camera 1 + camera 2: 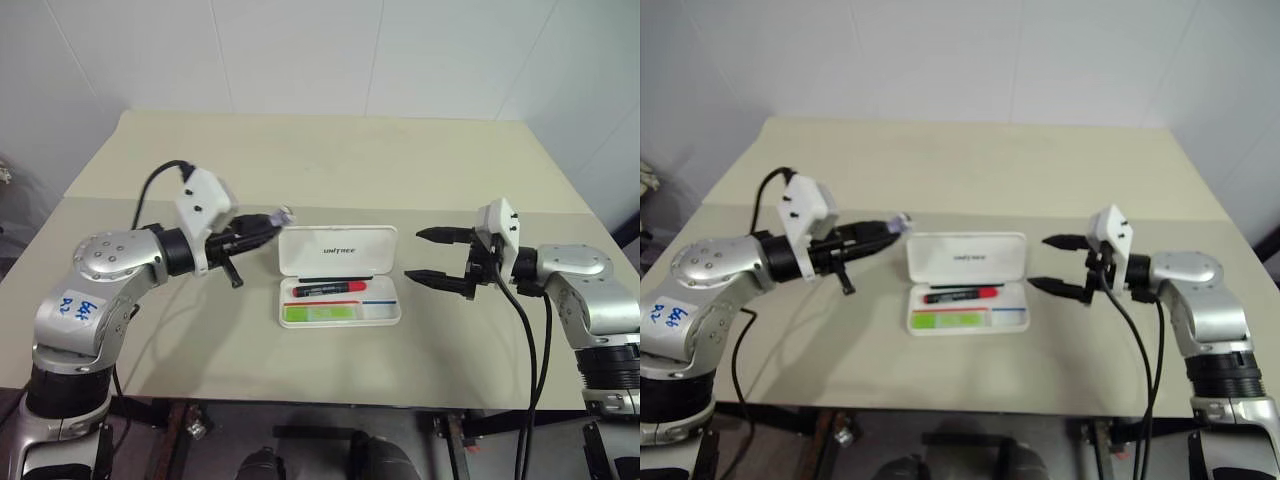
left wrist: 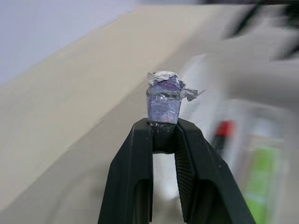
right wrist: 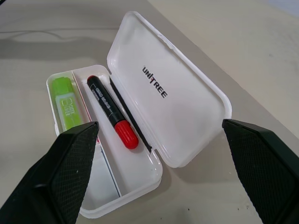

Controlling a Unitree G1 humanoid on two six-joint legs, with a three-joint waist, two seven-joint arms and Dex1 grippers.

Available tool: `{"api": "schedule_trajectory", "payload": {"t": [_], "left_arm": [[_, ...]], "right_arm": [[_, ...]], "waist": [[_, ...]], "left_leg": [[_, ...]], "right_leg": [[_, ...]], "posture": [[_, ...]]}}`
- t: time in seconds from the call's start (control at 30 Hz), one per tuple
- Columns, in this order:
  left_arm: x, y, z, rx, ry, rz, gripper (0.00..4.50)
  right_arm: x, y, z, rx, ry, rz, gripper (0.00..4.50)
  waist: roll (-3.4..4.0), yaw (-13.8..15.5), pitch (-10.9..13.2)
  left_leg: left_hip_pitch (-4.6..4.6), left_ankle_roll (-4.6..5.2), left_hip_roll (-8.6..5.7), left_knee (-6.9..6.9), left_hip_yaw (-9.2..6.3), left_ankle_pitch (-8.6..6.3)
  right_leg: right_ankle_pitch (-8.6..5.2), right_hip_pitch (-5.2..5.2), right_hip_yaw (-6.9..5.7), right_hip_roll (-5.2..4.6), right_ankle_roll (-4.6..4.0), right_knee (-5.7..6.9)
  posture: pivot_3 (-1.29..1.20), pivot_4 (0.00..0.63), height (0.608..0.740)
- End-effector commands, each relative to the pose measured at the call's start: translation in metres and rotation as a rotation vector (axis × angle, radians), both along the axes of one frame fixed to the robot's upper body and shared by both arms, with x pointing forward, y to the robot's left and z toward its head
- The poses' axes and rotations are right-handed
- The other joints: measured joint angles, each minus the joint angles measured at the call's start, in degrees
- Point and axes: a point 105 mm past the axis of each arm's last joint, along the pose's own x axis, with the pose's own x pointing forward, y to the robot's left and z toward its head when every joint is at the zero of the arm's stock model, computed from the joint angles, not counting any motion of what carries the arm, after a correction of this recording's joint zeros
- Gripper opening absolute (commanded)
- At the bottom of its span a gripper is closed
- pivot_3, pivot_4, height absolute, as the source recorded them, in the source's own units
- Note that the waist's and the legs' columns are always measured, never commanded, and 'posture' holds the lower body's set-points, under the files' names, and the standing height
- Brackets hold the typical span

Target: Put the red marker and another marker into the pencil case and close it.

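The beige table (image 1: 330,160) carries the white pencil case (image 1: 338,251) at its middle, lid raised; the red marker (image 1: 328,289) lies in the tray's far compartment and the green marker (image 1: 320,314) in the near one, side by side. The left arm reaches level toward the lid's left edge; the right arm points in from the case's right. The right wrist view shows the lid's printed logo and the markers' labels; the left wrist view shows a small purple taped block (image 2: 163,100). The left gripper (image 1: 262,226) is pinched on that block; the right gripper (image 1: 432,254) is spread wide, holding nothing, near the case.
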Motion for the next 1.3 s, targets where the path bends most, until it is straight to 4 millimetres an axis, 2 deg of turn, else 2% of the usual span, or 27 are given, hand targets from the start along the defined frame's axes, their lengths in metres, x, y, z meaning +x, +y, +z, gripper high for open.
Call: {"api": "schedule_trajectory", "payload": {"t": [0.03,0.1,0.33,0.53,0.67,0.87,1.03,1.3], "left_arm": [[-0.017,-0.027,0.002,0.03,0.035,-0.241,0.31],[-0.018,-0.039,0.001,0.031,0.078,-0.324,0.31],[0.012,-0.061,-0.022,0.114,0.176,-0.373,0.31],[0.026,-0.085,-0.043,0.181,0.223,-0.43,0.31],[0.031,-0.102,-0.054,0.232,0.238,-0.444,0.31],[0.039,-0.126,-0.067,0.287,0.314,-0.396,0.31],[0.038,-0.136,-0.071,0.314,0.324,-0.387,0.31],[0.034,-0.141,-0.08,0.351,0.357,-0.367,0.31]], "right_arm": [[-0.006,-0.013,0.015,0.026,-0.04,-0.023,4.5],[-0.013,-0.018,0.015,0.04,-0.03,-0.013,4.5],[-0.045,-0.033,0.006,0.038,0.023,0.052,4.5],[-0.061,-0.031,0.011,0.072,0.004,0.098,4.5],[-0.06,-0.028,0.01,0.095,-0.022,0.053,4.5],[-0.058,-0.024,-0.003,0.107,-0.022,-0.006,4.5],[-0.057,-0.023,-0.005,0.113,-0.027,-0.031,4.5],[-0.056,-0.023,-0.007,0.107,-0.032,-0.049,4.5]], "waist": [[-0.01,0.1,0.0],[-0.01,0.2,0.0],[0.0,0.9,0.0],[0.0,1.3,0.0],[0.0,1.3,0.0],[-0.01,1.3,0.0],[-0.01,1.2,0.0],[-0.01,1.2,0.0]], "left_leg": [[0.0,0.0,0.0,0.0,0.0,0.0],[0.0,0.0,0.0,0.01,-0.01,0.0],[0.04,0.01,0.0,0.04,0.02,0.0],[0.0,0.14,-0.01,0.34,0.02,-0.08],[0.01,0.28,0.0,0.37,0.0,-0.15],[-0.03,0.32,-0.02,0.38,-0.03,-0.17],[-0.03,0.34,-0.02,0.38,-0.03,-0.19],[-0.02,0.35,-0.02,0.39,-0.06,-0.19]], "right_leg": [[0.0,0.0,0.0,0.01,0.01,0.0],[0.0,0.0,0.01,0.03,0.02,0.0],[-0.03,0.01,0.08,0.07,0.07,-0.05],[-0.02,0.02,0.16,0.08,0.11,-0.07],[-0.02,0.02,0.17,0.09,0.1,-0.03],[-0.02,0.02,0.16,0.08,0.12,-0.05],[-0.02,0.02,0.16,0.08,0.13,-0.06],[-0.03,0.02,0.17,0.08,0.12,-0.03]], "posture": [[0.0,0.15,0.74],[0.0,0.15,0.74],[0.0,0.15,0.74],[0.0,0.15,0.74],[0.0,0.15,0.74],[0.0,0.15,0.74],[0.0,0.15,0.74],[0.0,0.15,0.74]]}}
